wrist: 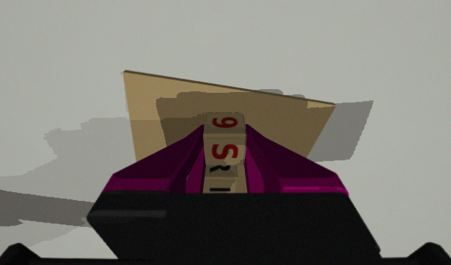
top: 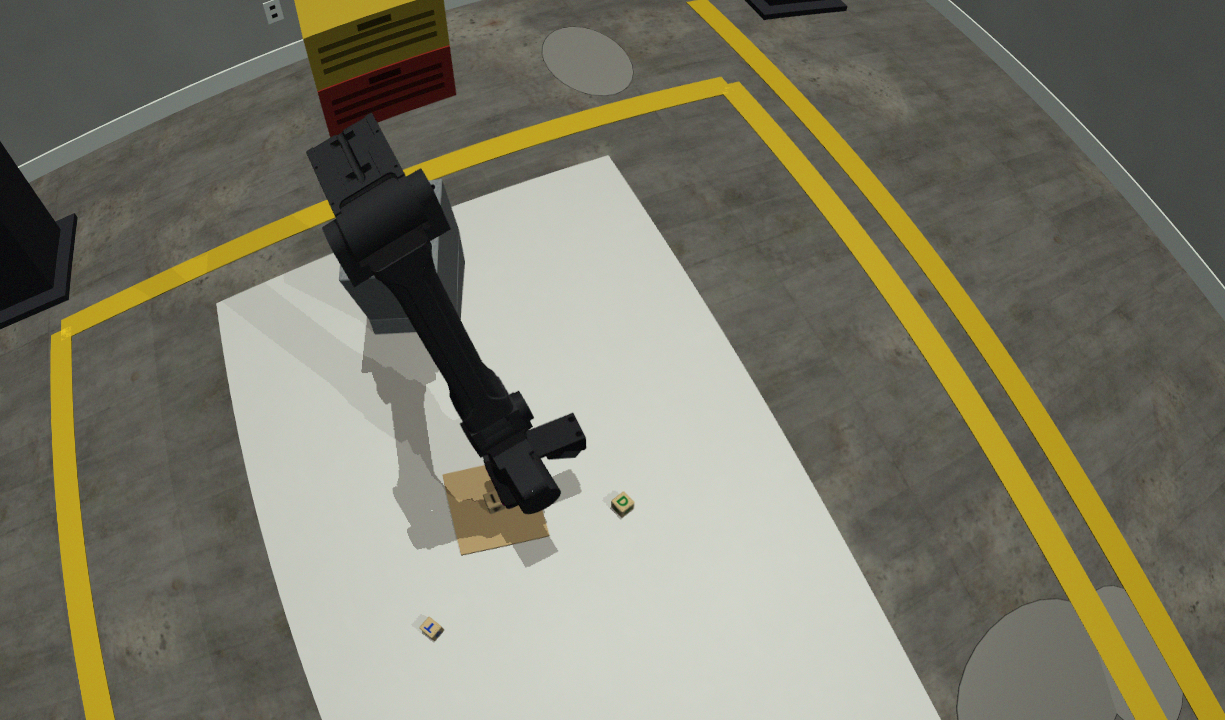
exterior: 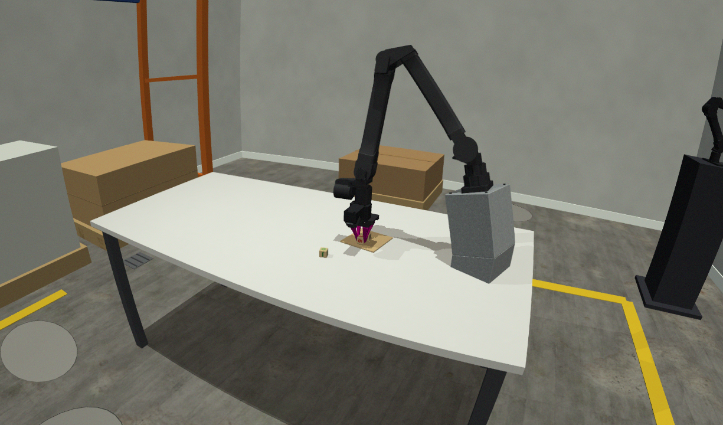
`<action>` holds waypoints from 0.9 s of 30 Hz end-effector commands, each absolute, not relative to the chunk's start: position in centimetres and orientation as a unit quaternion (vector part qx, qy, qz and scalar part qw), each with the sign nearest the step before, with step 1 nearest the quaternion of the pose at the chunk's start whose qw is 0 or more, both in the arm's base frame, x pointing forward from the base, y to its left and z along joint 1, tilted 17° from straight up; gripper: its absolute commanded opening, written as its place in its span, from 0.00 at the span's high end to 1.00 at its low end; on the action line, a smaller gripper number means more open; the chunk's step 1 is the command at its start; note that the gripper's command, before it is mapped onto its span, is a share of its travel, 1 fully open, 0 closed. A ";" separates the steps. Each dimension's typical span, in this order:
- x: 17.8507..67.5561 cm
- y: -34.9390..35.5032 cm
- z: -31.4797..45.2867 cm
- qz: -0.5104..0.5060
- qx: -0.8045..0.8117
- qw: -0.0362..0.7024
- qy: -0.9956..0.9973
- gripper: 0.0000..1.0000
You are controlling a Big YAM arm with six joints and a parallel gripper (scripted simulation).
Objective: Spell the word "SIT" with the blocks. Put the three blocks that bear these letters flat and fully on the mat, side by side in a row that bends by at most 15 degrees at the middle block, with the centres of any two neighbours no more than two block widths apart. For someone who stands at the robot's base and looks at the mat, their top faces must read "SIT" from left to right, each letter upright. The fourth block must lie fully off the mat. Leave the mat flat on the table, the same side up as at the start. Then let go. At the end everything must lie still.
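My gripper (wrist: 224,132) is shut on the S block (wrist: 224,146), which has a red S facing the wrist camera and a red 9 on the side above it. It holds the block low over the tan mat (wrist: 225,110); I cannot tell whether the block touches the mat. The I block (wrist: 219,180), with black letters, sits on the mat right beside the S block and partly behind the fingers. In the exterior view the magenta fingers (exterior: 362,235) reach down onto the mat (exterior: 366,242). In the top view the wrist covers the fingers, and the I block (top: 489,497) peeks out on the mat (top: 495,514).
The D block (top: 622,504) with a green letter lies on the table off the mat; it also shows in the exterior view (exterior: 324,252). The T block (top: 431,627) with a blue letter lies off the mat, far from the base. The grey robot pedestal (exterior: 480,235) stands on the table.
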State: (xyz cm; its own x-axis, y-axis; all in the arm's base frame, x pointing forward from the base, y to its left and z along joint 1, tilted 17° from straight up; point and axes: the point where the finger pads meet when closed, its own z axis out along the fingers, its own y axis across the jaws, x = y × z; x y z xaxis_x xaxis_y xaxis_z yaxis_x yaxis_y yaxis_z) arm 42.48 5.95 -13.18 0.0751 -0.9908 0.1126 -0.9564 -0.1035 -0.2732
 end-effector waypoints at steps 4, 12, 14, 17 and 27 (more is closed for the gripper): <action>42.9 5.5 -13.6 -0.136 -0.730 0.066 0.666 0.78; 42.2 5.4 -13.9 -0.133 -0.731 0.063 0.666 0.78; 42.0 5.4 -13.9 -0.132 -0.732 0.062 0.666 0.78; 41.9 5.3 -13.9 -0.133 -0.732 0.062 0.666 0.78; 42.2 5.4 -13.9 -0.134 -0.731 0.064 0.666 0.78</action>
